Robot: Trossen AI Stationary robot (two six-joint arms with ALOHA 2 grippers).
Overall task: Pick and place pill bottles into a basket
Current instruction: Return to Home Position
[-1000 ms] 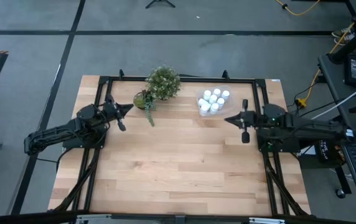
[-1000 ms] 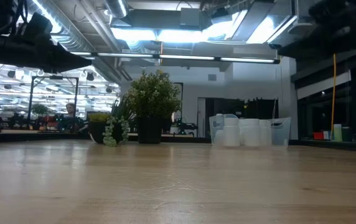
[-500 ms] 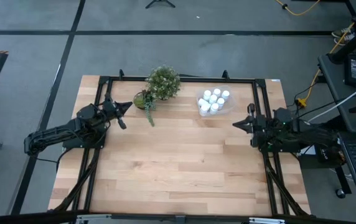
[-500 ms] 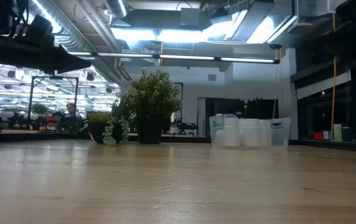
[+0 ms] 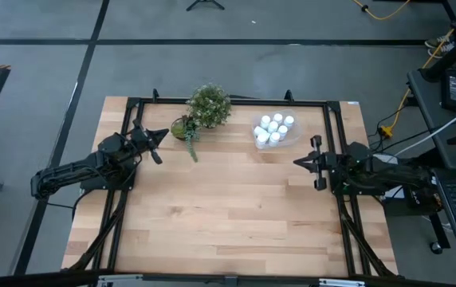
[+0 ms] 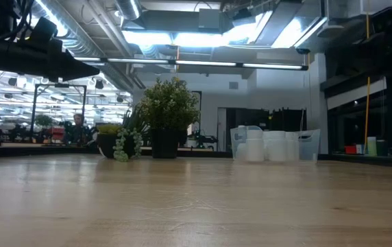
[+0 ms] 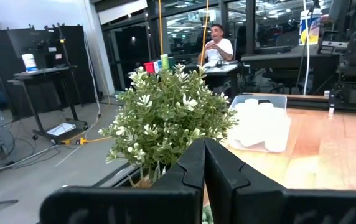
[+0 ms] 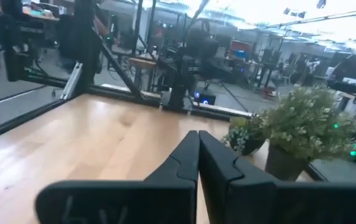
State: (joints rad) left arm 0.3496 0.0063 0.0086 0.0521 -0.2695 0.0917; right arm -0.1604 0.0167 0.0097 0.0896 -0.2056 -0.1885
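From above, a pale plank table (image 5: 228, 215) stands on a grey floor (image 5: 45, 64) crossed by dark lines. The clear basket (image 5: 285, 137) sits near the table's far edge, just right of a leafy plant (image 5: 209, 105), with the white pill bottles (image 5: 272, 127) clustered upright inside it. The left gripper (image 5: 164, 132) hangs beside a small trailing plant (image 5: 185, 127). The right gripper (image 5: 296, 162) hangs by the table's right side, apart from the basket.

At table height, bare wood runs to the plants and basket along the far edge, under an open ceiling with bright strip lights (image 6: 203, 38).

The left wrist view shows its fingers pressed together before the leafy plant, with a person (image 7: 217, 43) at a desk beyond.

The right wrist view shows fingers likewise pressed together above empty planks, with dark frames and workstations behind.
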